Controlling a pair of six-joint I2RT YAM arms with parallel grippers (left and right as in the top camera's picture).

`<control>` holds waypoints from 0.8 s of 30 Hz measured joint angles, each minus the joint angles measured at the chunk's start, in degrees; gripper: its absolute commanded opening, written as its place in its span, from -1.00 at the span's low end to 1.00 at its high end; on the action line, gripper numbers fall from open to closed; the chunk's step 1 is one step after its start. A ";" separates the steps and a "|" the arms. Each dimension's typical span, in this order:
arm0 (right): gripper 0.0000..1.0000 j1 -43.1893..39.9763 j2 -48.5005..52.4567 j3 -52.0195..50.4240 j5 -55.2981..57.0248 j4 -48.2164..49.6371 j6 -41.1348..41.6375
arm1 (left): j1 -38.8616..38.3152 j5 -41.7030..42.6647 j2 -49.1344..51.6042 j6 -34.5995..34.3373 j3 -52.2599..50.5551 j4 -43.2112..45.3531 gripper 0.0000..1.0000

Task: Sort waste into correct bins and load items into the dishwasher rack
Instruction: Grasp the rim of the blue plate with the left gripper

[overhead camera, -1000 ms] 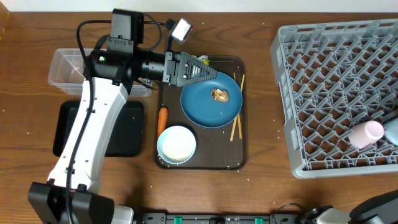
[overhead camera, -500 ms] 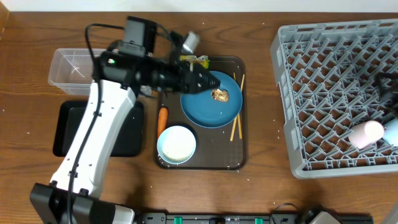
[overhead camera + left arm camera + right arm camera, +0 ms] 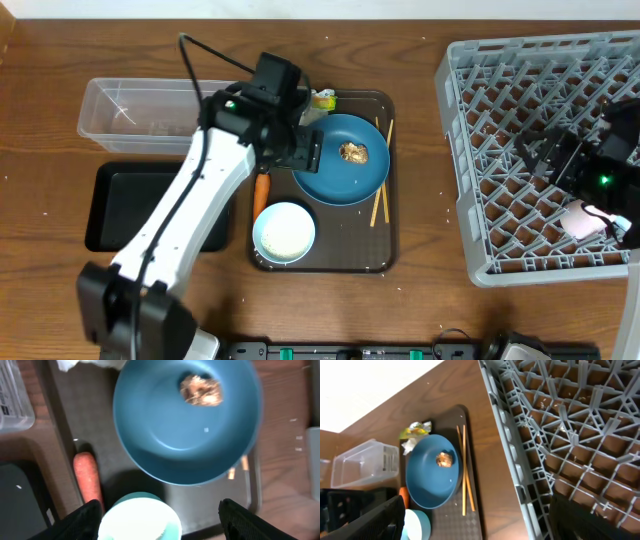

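Orange carrot piece (image 3: 261,194) lengthwise along left rim of serving tray (image 3: 345,240); left claw (image 3: 160,514), right claw (image 3: 477,512) both spread.

Nothing is reading clearly anywhere. A white label (image 3: 11,407) is showing on the tub (image 3: 17,385) in the left wrist view, but its small dark print is blurring beyond making out.
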 measured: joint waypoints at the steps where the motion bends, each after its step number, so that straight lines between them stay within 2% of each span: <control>1: 0.72 0.24 0.00 0.00 0.26 -0.33 0.00 | 0.00 -0.59 1.14 0.00 0.00 -0.07 0.52; 10: 0.72 1.07 0.02 0.00 1.29 -2.19 -0.02 | 0.04 -7.85 12.22 -2.05 -0.02 3.58 0.45; 14: 0.73 1.07 0.02 0.00 1.53 -2.40 -0.02 | 0.02 -8.63 16.39 -2.54 -0.02 7.34 0.26; 18: 0.72 1.07 0.02 0.00 1.64 -2.64 -0.02 | 0.04 -8.94 19.82 -2.89 -0.02 9.68 0.20; 23: 0.72 1.07 0.02 0.00 1.70 -2.84 -0.02 | 0.02 -9.16 23.41 -3.65 -0.02 12.37 -0.43; 24: 0.72 1.07 0.02 0.00 1.68 -2.86 -0.02 | 0.02 -9.11 23.76 -3.50 -0.04 12.61 -0.49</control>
